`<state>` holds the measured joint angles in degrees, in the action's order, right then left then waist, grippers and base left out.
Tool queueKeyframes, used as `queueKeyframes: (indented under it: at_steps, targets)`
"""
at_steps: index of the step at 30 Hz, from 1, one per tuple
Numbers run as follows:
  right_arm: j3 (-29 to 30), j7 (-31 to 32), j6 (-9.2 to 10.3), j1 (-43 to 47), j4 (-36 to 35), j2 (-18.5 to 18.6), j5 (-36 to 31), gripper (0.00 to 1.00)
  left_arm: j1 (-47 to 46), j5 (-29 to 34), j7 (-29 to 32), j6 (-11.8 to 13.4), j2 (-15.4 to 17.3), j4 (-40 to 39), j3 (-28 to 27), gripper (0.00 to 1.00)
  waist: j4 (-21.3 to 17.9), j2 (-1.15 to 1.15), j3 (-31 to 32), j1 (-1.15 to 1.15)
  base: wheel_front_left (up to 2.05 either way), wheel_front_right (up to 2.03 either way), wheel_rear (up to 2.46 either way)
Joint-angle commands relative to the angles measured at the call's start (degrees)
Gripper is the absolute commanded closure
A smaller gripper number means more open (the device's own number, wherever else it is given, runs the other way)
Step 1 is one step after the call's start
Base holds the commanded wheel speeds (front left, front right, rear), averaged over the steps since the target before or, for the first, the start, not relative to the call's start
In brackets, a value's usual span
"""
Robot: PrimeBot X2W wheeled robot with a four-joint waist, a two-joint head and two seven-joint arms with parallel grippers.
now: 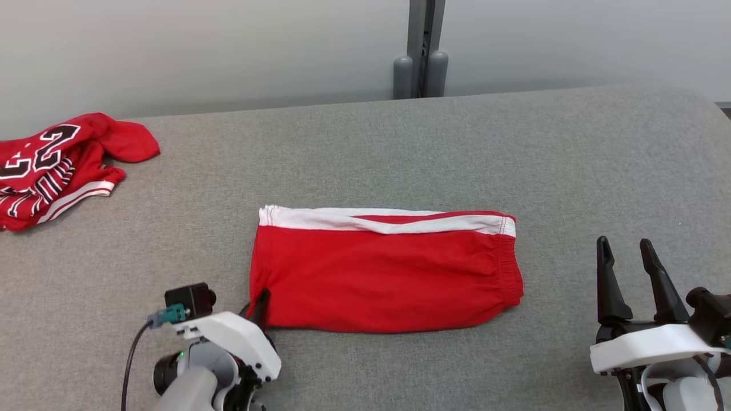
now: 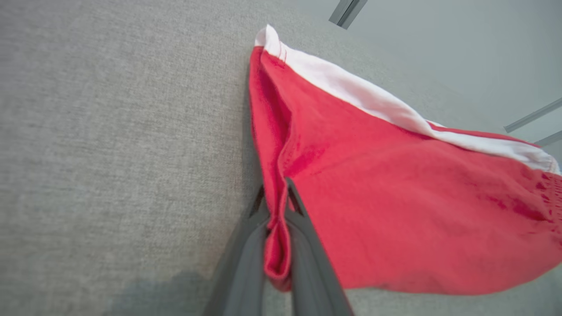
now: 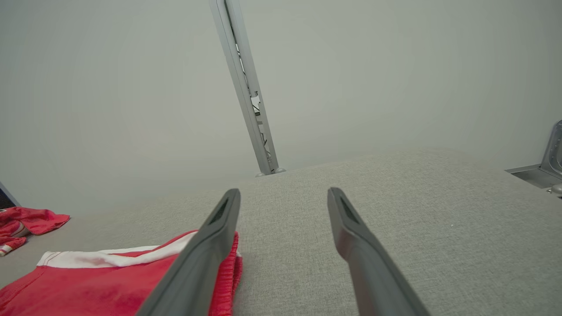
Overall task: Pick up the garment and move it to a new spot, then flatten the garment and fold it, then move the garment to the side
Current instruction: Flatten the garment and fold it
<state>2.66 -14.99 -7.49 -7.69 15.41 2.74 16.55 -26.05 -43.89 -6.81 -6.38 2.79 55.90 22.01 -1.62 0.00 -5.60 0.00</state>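
The garment (image 1: 388,274) is a pair of red shorts with a white stripe, folded into a flat rectangle in the middle of the grey surface. My left gripper (image 1: 260,302) is at its near left corner. In the left wrist view the garment (image 2: 395,197) has that corner pinched between the two dark fingers of my left gripper (image 2: 276,206), which is shut on the cloth. My right gripper (image 1: 627,251) stands open at the lower right, well clear of the shorts. In the right wrist view my right gripper (image 3: 283,197) is spread wide over bare surface, the garment (image 3: 109,281) to its left.
A crumpled red jersey (image 1: 57,165) with white and black lettering lies at the far left edge, seen also as the jersey (image 3: 22,224) in the right wrist view. A grey post (image 1: 421,51) rises behind the padded grey surface (image 1: 400,148). The wall runs along the back.
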Motion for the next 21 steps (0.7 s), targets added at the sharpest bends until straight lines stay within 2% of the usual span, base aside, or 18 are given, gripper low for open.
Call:
queueKeyframes:
  at_steps: [1,9,14,15,17,18,19,20,21]
  targets:
    - [-0.09,0.03,-0.02,0.47,0.09,0.31,-0.69,0.0,1.39,-0.81,-0.28,0.58,0.27,-1.34,0.08,1.0,0.22,0.0,0.38,0.0,0.0,0.0,0.0]
    - [-0.36,0.77,-0.02,1.15,0.32,0.31,-0.86,0.0,9.55,-2.21,0.26,5.73,0.28,-13.26,1.26,1.0,0.27,0.0,1.0,0.0,0.0,0.0,0.0]
    - [-0.35,1.18,-0.02,0.97,0.22,0.31,-1.0,0.0,12.17,-1.68,1.02,8.95,1.42,-18.91,1.06,1.0,0.06,0.0,0.85,0.0,0.0,0.0,0.0]
    - [-0.38,1.2,-0.02,0.89,0.21,0.31,-1.01,0.0,12.49,-1.48,0.85,9.53,1.73,-19.92,0.94,0.91,0.01,0.0,0.81,0.0,0.0,0.0,0.0]
    - [-0.43,1.13,-0.02,0.81,0.22,0.31,-1.01,0.0,13.01,-1.02,0.35,10.59,2.34,-21.54,0.8,0.58,-0.1,0.0,0.75,0.0,0.0,0.0,0.0]
    - [-0.43,1.12,-0.02,0.82,0.2,0.31,-0.99,0.0,13.28,-0.72,0.23,10.93,2.58,-22.21,0.81,0.5,-0.14,0.0,0.73,0.0,0.0,0.0,0.0]
    - [-0.37,1.1,-0.02,0.85,0.2,0.31,-0.99,0.0,13.57,-0.51,0.01,11.32,2.85,-22.9,0.82,0.33,-0.16,0.0,0.71,0.0,0.0,0.0,0.0]
    - [-0.31,1.09,-0.02,0.88,0.2,0.31,-0.99,0.0,13.8,-0.17,-0.5,11.66,3.18,-23.54,0.73,0.07,-0.18,0.0,0.69,0.0,0.0,0.0,0.0]
    - [-0.25,1.08,-0.02,0.91,0.19,0.31,-1.01,0.0,13.96,0.1,-0.7,12.03,3.52,-23.92,0.75,0.0,-0.19,0.0,0.67,0.0,0.0,0.0,0.0]
